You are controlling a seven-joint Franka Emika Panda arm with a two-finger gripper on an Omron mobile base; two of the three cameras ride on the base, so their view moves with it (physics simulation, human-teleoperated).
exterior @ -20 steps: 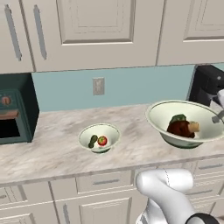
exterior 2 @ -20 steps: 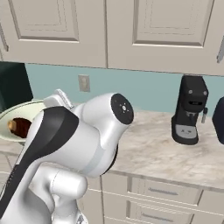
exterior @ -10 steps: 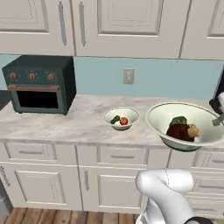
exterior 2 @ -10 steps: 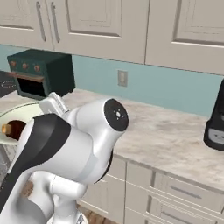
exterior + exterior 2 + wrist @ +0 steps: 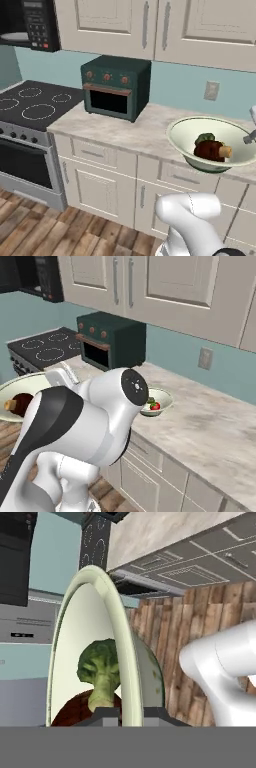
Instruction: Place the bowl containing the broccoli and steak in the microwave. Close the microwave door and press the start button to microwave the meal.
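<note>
Hand view shows the tool [image 5: 121,714] clamped on the rim of the bowl [image 5: 90,647], one finger inside, one outside, with the broccoli [image 5: 102,672] and steak [image 5: 75,709] lying within. The bowl [image 5: 212,145] hangs in the air before the kitchen counter [image 5: 120,131], the microwave [image 5: 27,22] well apart, up left. Being stiff, smooth ceramic, likely heavy, it could pivot or slip in a rim pinch; keeping it level seems wise.
</note>
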